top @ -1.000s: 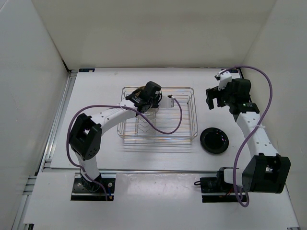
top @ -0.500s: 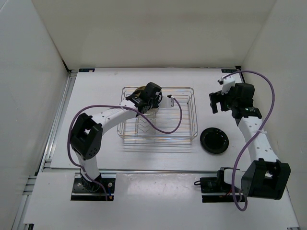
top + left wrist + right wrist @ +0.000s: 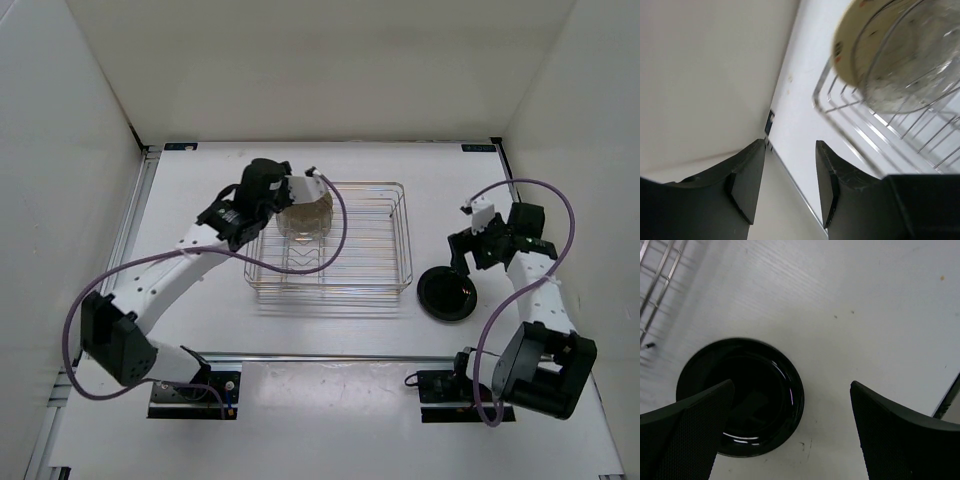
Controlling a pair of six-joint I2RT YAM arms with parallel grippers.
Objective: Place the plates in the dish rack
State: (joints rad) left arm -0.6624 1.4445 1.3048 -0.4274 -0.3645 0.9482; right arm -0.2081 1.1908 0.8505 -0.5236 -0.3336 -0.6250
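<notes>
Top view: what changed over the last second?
Left gripper backed out of the rack to the left, open and empty; plates stand in the rack. Right gripper came nearer from the far right, open above the black plate. Rack and black plate stayed put.

What I counted from the console

I made it one dish rack (image 3: 404, 236), two arms, and three plates I could tell apart. One glossy black plate (image 3: 740, 395) lay flat under the left finger of the right gripper (image 3: 790, 410). Two more stood in the rack, to the right of the left gripper (image 3: 787, 185): one tan-yellow plate (image 3: 846, 47) and one translucent speckled plate (image 3: 912, 75) just beside it. Whether another plate stood hidden behind those two, I could not tell.
</notes>
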